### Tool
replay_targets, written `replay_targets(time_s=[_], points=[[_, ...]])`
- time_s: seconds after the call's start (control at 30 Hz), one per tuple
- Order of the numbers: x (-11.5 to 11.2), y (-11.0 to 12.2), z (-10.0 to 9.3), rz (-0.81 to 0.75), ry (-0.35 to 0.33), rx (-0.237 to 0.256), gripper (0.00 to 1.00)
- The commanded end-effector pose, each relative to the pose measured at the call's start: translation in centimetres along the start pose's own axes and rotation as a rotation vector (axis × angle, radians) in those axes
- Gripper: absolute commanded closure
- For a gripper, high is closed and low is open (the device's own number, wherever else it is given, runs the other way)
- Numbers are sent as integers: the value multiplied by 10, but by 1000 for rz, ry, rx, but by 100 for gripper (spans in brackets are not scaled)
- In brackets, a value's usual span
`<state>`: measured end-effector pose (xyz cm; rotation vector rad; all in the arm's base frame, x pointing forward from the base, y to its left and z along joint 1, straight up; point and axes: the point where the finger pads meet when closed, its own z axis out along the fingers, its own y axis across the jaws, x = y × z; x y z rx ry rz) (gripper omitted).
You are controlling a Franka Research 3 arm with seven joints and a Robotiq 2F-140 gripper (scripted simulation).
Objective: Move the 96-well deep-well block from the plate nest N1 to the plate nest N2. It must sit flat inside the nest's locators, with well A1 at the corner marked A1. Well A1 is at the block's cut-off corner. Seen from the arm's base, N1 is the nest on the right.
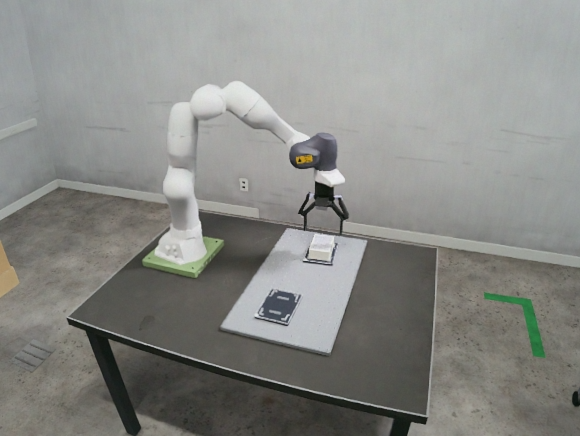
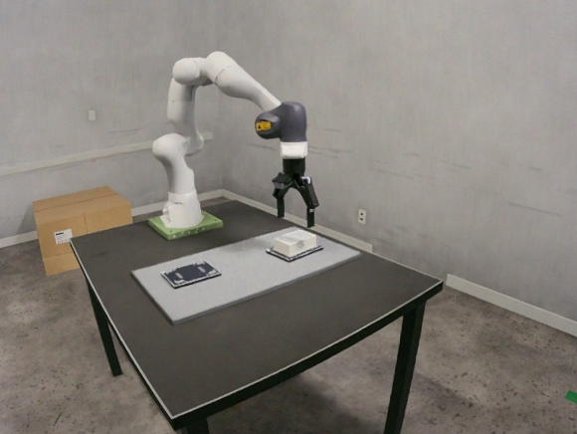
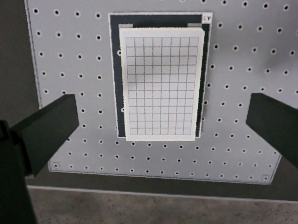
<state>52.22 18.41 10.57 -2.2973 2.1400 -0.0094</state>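
Note:
The white 96-well deep-well block (image 1: 321,246) sits in a dark plate nest at the far end of the grey perforated board (image 1: 300,287); it also shows in the exterior view (image 2: 294,242). In the wrist view the block (image 3: 161,83) fills most of its nest, with a small label (image 3: 206,18) at the top right corner. My gripper (image 1: 324,227) hangs above the block, fully open and empty; its fingers stand wide on either side, well apart from the block. The other dark nest (image 1: 278,306) is empty, nearer the board's front end (image 2: 190,274).
The arm's green base plate (image 1: 183,256) stands on the dark table to the left of the board. A cardboard box (image 2: 80,224) is on the floor beyond the table. Green tape (image 1: 525,317) marks the floor at the right.

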Motion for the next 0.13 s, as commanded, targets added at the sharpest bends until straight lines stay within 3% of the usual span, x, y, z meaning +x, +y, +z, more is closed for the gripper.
replay_targets(time_s=[0.0,0.1], points=[[1,0,-1,2,2,0,0],[1,0,-1,2,2,0,0]])
